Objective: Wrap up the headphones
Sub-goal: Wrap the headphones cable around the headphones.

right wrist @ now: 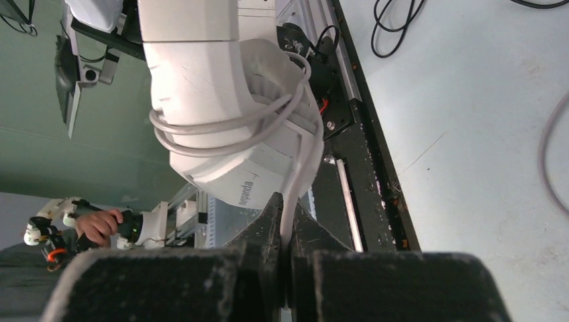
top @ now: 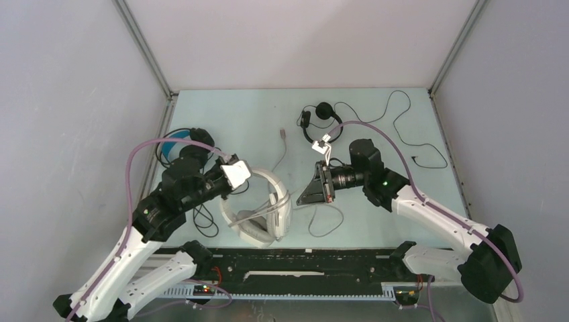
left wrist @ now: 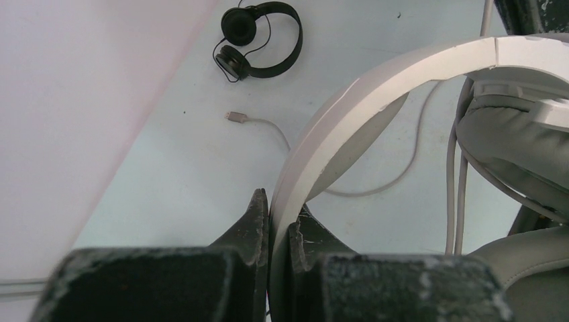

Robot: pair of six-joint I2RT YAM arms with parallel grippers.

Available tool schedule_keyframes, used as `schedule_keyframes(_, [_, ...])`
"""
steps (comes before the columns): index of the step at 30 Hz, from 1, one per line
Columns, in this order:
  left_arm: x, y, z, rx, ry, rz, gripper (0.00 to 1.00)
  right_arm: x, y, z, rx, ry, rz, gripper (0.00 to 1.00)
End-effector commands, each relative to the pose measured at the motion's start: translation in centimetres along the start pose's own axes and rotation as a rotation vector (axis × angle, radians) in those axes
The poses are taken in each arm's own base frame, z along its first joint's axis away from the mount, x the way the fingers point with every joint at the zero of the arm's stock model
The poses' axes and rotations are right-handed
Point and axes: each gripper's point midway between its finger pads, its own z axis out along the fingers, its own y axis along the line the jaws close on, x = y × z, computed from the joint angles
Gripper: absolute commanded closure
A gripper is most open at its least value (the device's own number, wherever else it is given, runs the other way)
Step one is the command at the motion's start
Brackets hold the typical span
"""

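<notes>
Left gripper (left wrist: 278,204) fingers are seen clamped on the headband (left wrist: 376,87) of the white headset (top: 258,209), which is held between both grippers. Its grey cable (right wrist: 221,127), looped round that headset, is pinched shut in the right gripper (right wrist: 285,204) just beside it. Beyond the white headset lies the small black headset (top: 323,121). To its left lies the bulky black headset (top: 182,142).

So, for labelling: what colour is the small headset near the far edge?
Small headset: black, clearest in left wrist view.
</notes>
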Motion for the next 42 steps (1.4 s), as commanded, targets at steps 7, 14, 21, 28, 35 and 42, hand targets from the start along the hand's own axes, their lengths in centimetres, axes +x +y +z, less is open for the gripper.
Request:
schedule_keyframes(7, [3.4, -0.4, 1.0, 0.015, 0.121, 0.102, 1.00, -5.3, 2.9, -0.8, -0.070, -0.124, -0.052, 1.00])
schedule_keyframes(14, [3.5, 0.1, 1.4, -0.009, 0.129, 0.102, 1.00, -5.9, 2.9, -0.9, -0.076, -0.128, -0.040, 1.00])
schedule_keyframes(21, [3.6, 2.6, 1.0, -0.147, 0.169, 0.061, 1.00, -5.7, 4.0, -1.2, -0.112, -0.109, -0.054, 0.95])
schedule_keyframes(28, [3.6, 3.7, 0.8, -0.216, 0.186, 0.025, 1.00, -5.7, 6.1, -1.1, -0.195, -0.093, -0.058, 0.93])
schedule_keyframes(35, [3.5, 4.9, 0.3, -0.295, 0.197, -0.032, 1.00, -5.9, 7.4, -0.3, -0.254, -0.086, -0.053, 0.90])
schedule_keyframes(42, [3.1, 6.1, 0.0, -0.390, 0.195, -0.169, 1.00, -7.2, 8.5, 1.1, -0.261, -0.107, -0.067, 0.88])
